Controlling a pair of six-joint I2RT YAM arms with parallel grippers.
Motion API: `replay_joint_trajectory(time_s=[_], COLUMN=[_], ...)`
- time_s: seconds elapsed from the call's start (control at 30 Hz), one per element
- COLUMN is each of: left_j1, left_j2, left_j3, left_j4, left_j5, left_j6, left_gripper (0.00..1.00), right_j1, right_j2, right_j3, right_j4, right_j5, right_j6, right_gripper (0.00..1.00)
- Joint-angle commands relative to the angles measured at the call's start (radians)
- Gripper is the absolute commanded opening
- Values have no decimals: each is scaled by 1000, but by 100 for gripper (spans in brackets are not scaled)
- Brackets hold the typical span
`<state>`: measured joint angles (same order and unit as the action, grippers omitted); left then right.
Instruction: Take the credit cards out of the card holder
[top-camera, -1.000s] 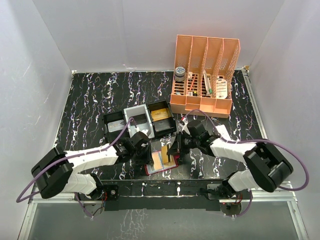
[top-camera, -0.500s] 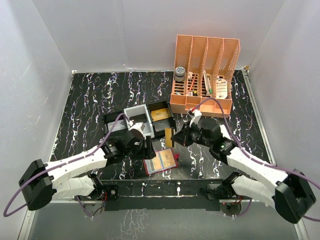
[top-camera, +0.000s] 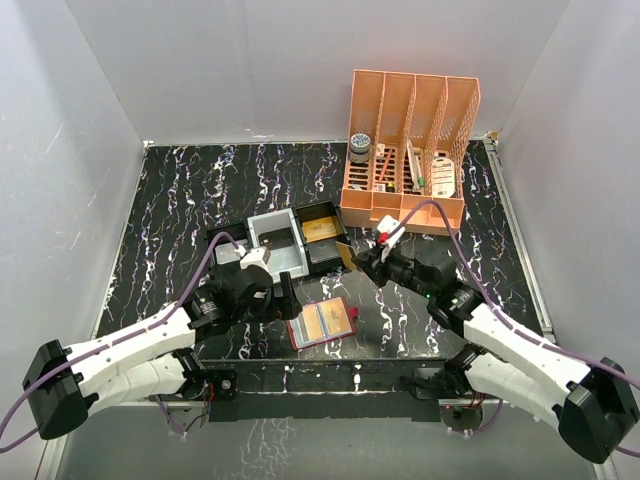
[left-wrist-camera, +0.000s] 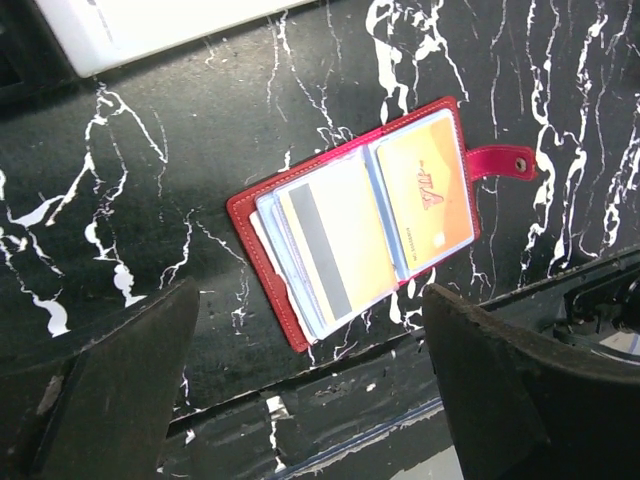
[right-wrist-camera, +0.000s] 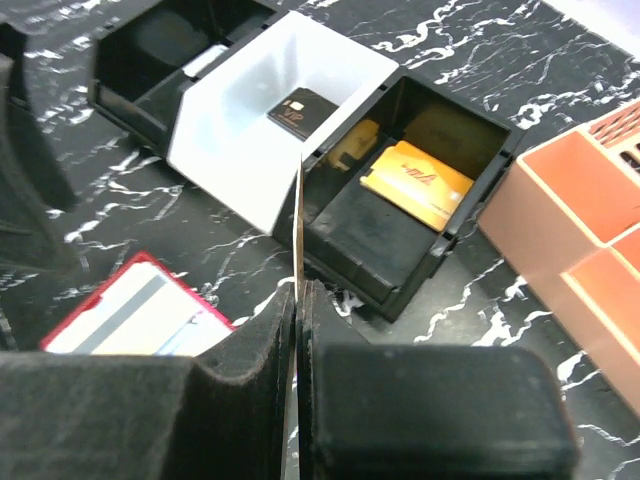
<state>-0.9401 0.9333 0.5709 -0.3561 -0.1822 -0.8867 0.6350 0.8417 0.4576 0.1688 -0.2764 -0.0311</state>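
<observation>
The red card holder lies open near the table's front edge, with credit cards in its clear sleeves: an orange one and one showing a dark stripe. My left gripper hovers just left of the card holder. Its jaws stand wide open with nothing between them, and both fingers frame the holder from above. My right gripper is shut on a tan credit card, seen edge-on in the right wrist view. It holds the card above the table beside the black tray.
The black compartmented tray with a grey-white insert sits behind the holder. A small dark card lies in the insert and an orange card in a black compartment. An orange desk organiser stands at the back right.
My left gripper opened and drew back left off the card holder. My right gripper pulled a card out of the holder and carried it up toward the tray.
</observation>
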Motion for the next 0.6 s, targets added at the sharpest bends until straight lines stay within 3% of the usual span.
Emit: replay_joint_trajectory(time_s=[0.0, 0.23, 0.43, 0.57], left_j1=[-3, -4, -1, 10], left_j2=[-21, -59, -78, -119], left_j3=[-2, 8, 39, 10], left_j4=[-51, -121, -295, -284], left_j5=[-59, -131, -221, -203], left_j6=[-26, -70, -203, -214], left_gripper=[96, 99, 99, 99], right_j1=[9, 29, 42, 43], right_j2=[82, 310, 489, 584], right_j3=[128, 291, 411, 472], right_j4=[-5, -41, -45, -43], right_j5=[51, 149, 197, 167], right_j6=[-210, -330, -439, -498], right_gripper=[0, 0, 0, 0])
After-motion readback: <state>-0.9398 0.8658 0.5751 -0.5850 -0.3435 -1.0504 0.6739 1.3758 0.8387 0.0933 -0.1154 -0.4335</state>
